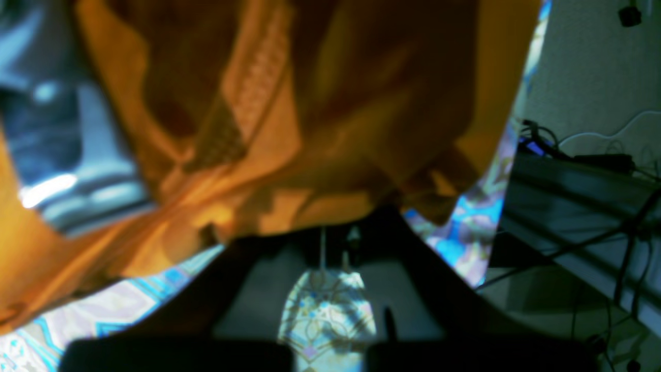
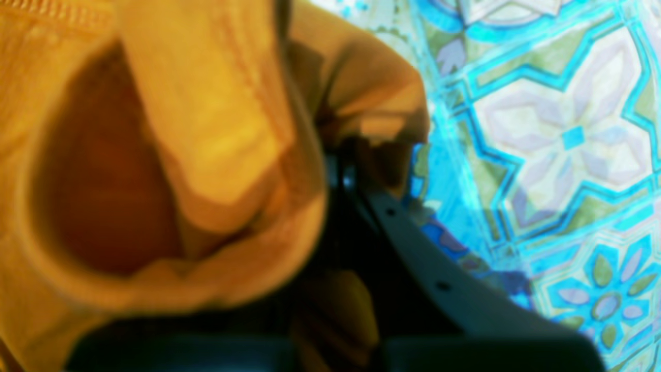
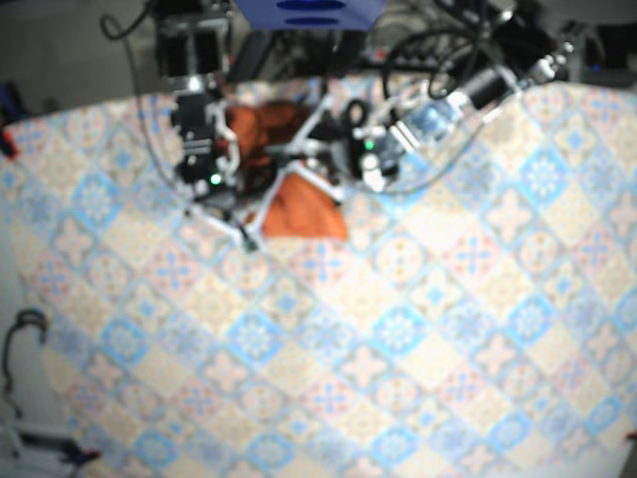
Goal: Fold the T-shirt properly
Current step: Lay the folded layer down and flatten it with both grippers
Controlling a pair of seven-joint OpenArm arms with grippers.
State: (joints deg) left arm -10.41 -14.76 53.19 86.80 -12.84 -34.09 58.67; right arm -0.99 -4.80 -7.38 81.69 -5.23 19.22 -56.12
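Orange T-shirt (image 3: 304,204), crumpled near the far edge of the patterned tablecloth (image 3: 398,349).
It lies bunched in loose folds rather than spread flat. Seen close in the wrist views, its fabric (image 1: 310,103) drapes in overlapping layers with a stitched hem showing, and one rounded opening (image 2: 103,170) gapes, dark inside.

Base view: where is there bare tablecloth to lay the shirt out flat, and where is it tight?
Free: the middle and near stretch of the tablecloth, from below the T-shirt to the front edge, and the right side below the left arm. Crowded: the far edge, where the right arm, left arm and bunched T-shirt meet, with cables behind.
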